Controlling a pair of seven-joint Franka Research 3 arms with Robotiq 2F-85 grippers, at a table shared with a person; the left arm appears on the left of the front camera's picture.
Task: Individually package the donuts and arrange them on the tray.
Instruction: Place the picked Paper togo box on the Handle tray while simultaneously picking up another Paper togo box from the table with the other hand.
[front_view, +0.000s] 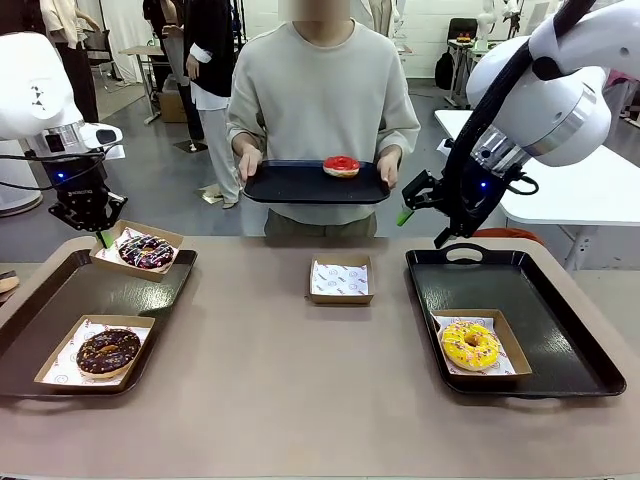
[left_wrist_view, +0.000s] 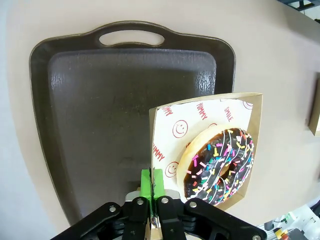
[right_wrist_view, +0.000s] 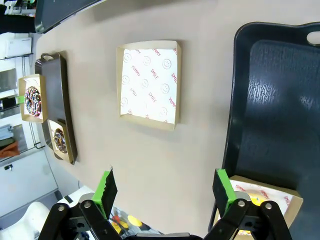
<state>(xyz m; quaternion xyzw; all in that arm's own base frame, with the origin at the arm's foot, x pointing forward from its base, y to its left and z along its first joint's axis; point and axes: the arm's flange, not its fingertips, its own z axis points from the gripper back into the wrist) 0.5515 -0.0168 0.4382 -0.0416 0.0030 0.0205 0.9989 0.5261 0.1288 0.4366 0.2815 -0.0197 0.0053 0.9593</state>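
My left gripper (front_view: 100, 236) (left_wrist_view: 152, 192) is shut on the edge of a paper-lined box (left_wrist_view: 165, 145) holding the dark multicoloured-sprinkle donut (front_view: 147, 250) (left_wrist_view: 220, 165), at the far end of the left tray (front_view: 60, 300) (left_wrist_view: 100, 100). The chocolate-brown donut (front_view: 108, 352) lies boxed at that tray's near end. A boxed yellow donut (front_view: 470, 345) sits on the right tray (front_view: 560, 300) (right_wrist_view: 280, 110). The glossy red donut (front_view: 341, 165) lies on a black tray (front_view: 290, 185) held by the person. My right gripper (front_view: 422, 228) (right_wrist_view: 165, 187) hangs open above the table, with nothing between its fingers.
An empty paper-lined box (front_view: 340, 280) (right_wrist_view: 150, 85) sits mid-table, left of the right tray. The person stands at the far edge with both hands on their tray. A white table (front_view: 590, 190) stands behind on the right.
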